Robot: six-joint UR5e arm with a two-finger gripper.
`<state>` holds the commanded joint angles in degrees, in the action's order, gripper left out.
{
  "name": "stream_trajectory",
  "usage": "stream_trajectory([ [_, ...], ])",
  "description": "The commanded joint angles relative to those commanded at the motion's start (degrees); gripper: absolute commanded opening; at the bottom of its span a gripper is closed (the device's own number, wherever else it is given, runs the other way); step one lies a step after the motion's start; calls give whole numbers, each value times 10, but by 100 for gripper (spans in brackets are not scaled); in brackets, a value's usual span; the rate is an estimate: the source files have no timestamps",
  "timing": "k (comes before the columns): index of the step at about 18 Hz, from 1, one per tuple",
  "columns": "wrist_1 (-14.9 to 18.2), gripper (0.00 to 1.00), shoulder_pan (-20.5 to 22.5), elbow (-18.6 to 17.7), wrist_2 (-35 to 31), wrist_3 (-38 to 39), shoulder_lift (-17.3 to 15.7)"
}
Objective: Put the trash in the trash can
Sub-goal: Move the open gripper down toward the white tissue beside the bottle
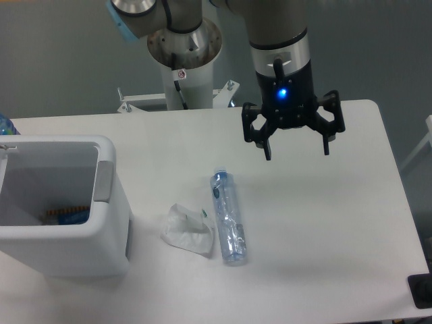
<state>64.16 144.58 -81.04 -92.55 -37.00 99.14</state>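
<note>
The released pincer (297, 150) should drop squarely across the slim crushed clear plastic bottle (228, 216), clenching mid-body, clear of the crumpled translucent white wrapper (187, 229).

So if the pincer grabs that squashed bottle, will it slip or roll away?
The bottle looks empty and crushed, so it is probably light and would likely give under a squeeze. Its flattened sides should hinder rolling. The clear plastic may be somewhat slippery.

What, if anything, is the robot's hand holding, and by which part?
Nothing. The hand hangs open above the table, apart from the bottle and wrapper.
</note>
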Motion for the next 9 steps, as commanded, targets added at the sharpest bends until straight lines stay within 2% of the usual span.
stream_trajectory([
  [9, -4, 100, -4, -15, -19, 11, 2],
])
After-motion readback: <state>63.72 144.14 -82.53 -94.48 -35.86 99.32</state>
